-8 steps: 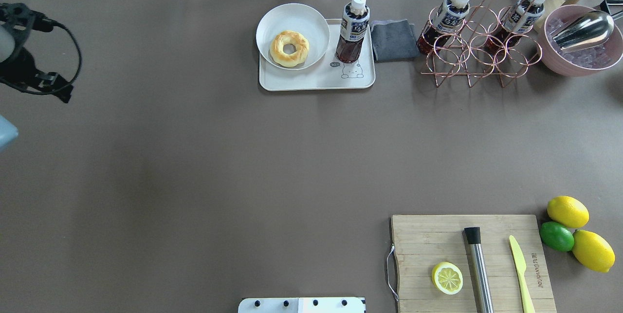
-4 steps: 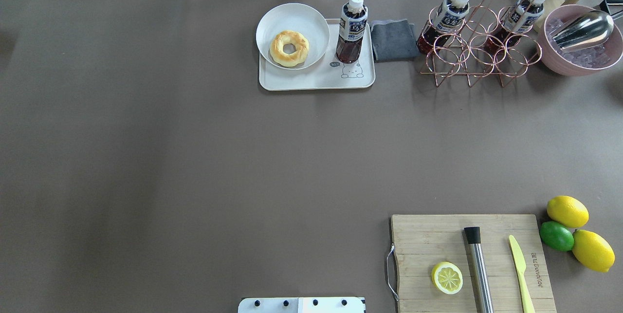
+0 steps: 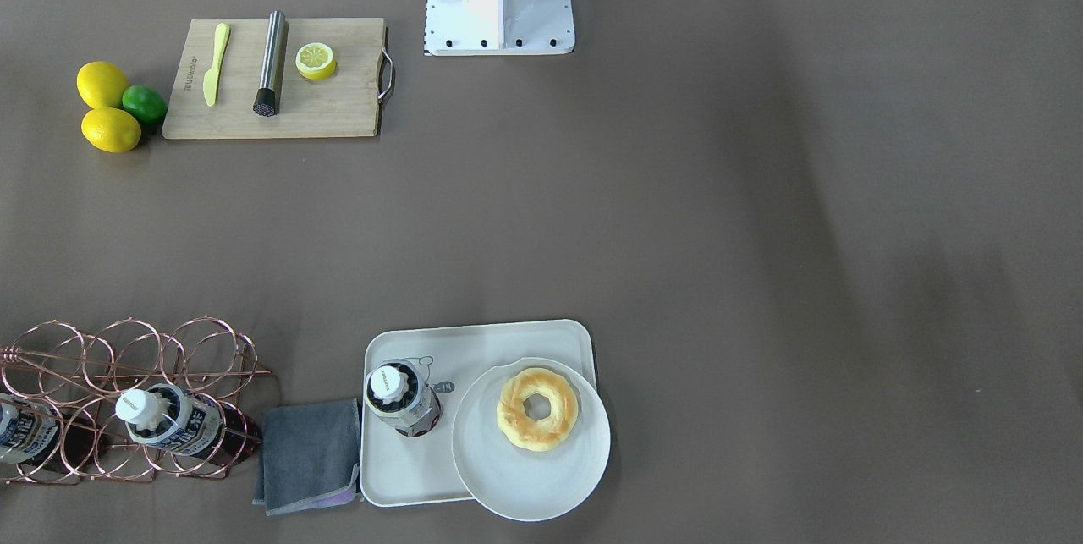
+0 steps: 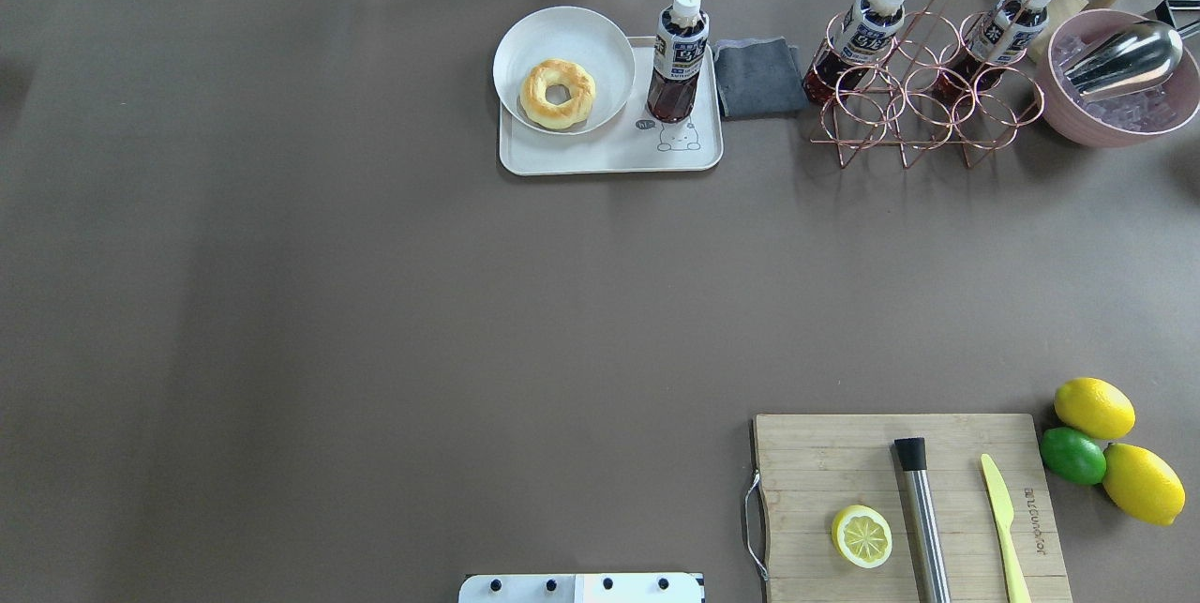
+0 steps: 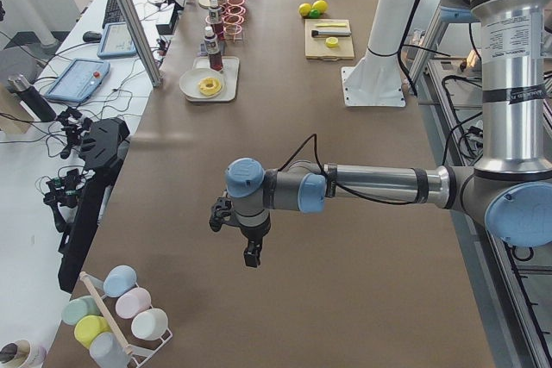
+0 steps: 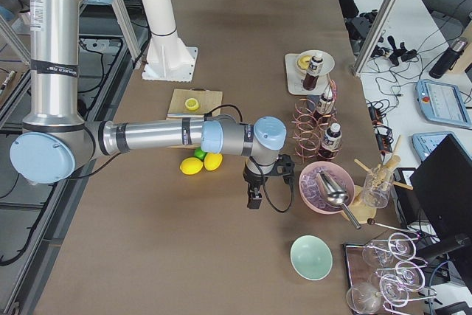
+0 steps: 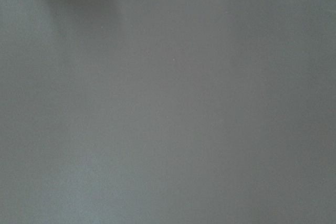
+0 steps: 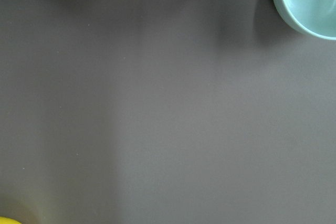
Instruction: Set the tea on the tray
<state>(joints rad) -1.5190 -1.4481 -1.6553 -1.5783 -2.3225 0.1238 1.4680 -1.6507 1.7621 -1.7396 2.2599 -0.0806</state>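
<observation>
The left claw (image 5: 251,253) hangs over bare table (image 4: 375,303), well away from the tray (image 4: 609,158). A second ago it showed at the overhead view's left edge; now it is out of that view. The right claw (image 6: 254,198) hovers far off too. I cannot tell whether either is spread or pressed together. The tea (image 4: 677,59) stands upright on the tray, untouched, so the task looks done.

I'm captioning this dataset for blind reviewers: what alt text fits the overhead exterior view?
A tea bottle stands upright on a white tray beside a plate holding a doughnut, far across the table. To its right, two more bottles sit in a wire rack; a cutting board with a lemon half lies nearer.
</observation>
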